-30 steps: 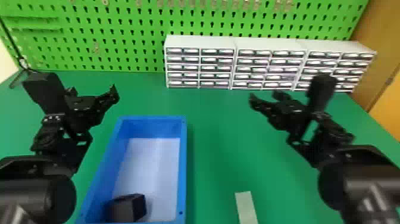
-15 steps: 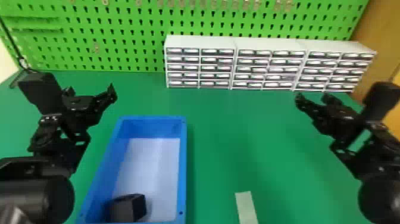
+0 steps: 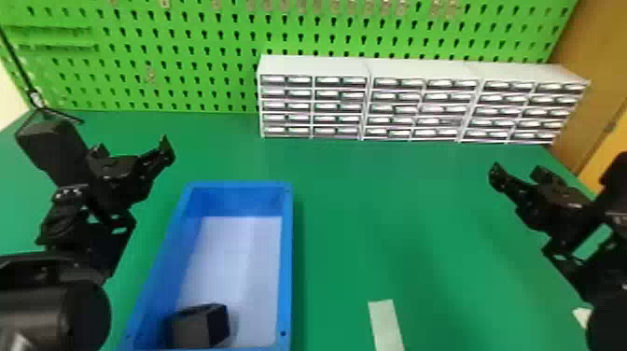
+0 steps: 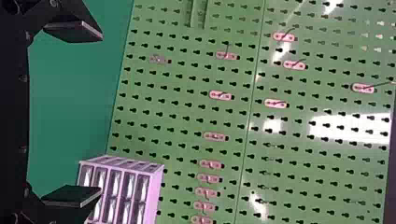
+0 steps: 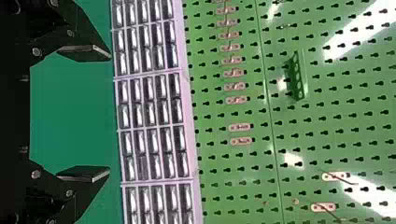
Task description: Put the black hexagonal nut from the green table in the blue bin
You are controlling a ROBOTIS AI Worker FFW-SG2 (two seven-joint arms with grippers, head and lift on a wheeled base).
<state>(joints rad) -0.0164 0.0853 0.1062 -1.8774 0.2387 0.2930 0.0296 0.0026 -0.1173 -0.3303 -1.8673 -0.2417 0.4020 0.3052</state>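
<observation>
Black hexagonal nut (image 3: 201, 326), long axis unclear, lies in blue bin (image 3: 286, 261).

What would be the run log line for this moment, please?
black nut: in blue bin, near end | left gripper: open, empty | right gripper: open, empty | placing: looks done

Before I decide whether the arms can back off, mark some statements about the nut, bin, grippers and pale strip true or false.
1. The black hexagonal nut lies inside the blue bin. True.
2. The nut sits at the bin's far end. False: it is at the near end, toward the left.
3. The left gripper is open. True.
4. The right gripper is closed on something. False: it is open and empty.
5. The pale strip lies right of the bin. True.
</observation>
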